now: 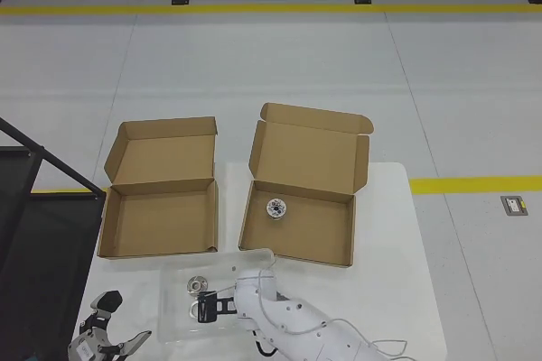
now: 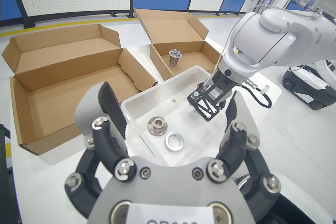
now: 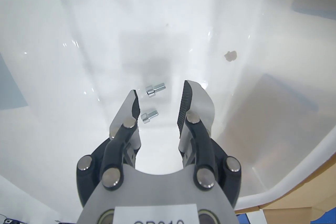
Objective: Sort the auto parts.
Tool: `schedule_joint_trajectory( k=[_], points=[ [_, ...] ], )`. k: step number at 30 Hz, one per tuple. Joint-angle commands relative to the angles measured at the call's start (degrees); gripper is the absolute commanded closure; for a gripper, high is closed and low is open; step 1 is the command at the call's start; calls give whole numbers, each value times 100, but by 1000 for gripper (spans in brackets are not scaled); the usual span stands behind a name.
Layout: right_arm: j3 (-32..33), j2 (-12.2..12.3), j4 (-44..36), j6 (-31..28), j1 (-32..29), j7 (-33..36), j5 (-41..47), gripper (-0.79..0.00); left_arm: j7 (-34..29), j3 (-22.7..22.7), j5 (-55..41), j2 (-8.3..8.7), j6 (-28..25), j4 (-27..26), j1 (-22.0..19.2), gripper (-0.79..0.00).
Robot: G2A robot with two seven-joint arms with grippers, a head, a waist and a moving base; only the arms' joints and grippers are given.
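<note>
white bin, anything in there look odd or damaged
Only a small dark smudge inside the white bin, near the open right gripper. The two screws lie loose but look intact; nothing is spilled.

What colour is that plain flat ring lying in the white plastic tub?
Silver: the plain flat metal ring shows best in the left wrist view.

ring [image 2: 174, 141], flange [image 2: 157, 125], bolts [image 3: 155, 89] in tub [image 2: 157, 87] | tub before boxes [image 1: 312, 226], maybe touching
</note>
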Motion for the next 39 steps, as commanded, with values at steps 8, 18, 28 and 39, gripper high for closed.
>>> schedule_joint_trajectory(
  k=[8,18,28,39],
  points=[
    [-137,-248,576,16,204,58,189,-320,0,0,0,0,0,0,0,-785],
    [-203,-460,1086,35,389,-48,271,-172,0,0,0,0,0,0,0,-785],
    [-155,-499,883,165,404,-283,47,0,0,0,0,0,0,0,0,-785],
    [674,234,-2097,324,-815,-796,-1370,0,0,0,0,0,0,0,0,-785]
  ],
)
